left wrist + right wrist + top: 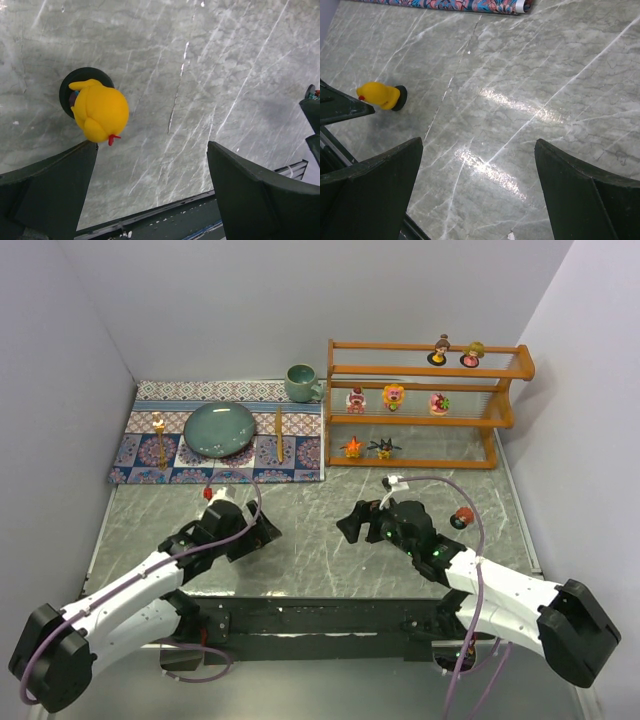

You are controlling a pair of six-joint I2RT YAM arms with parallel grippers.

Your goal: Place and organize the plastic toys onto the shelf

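The orange-brown wooden shelf (505,422) stands at the back right. Plastic toys sit on it: two round-headed figures (440,348) on the top tier, three pink and orange ones (394,396) on the middle tier, and an orange and a dark spiky creature (352,447) at the bottom. A yellow figure on a dark base (100,111) (380,95) stands on the marble just off my left gripper's (152,145) (258,537) left finger, outside the open jaws. A red-brown figure (462,517) lies beside my right wrist. My right gripper (479,141) (352,522) is open over bare marble.
A patterned mat (150,452) (470,4) lies at the back left with a teal plate (219,429), a teal mug (299,382) and two slim wooden utensils (279,435). Grey walls close in the table on three sides.
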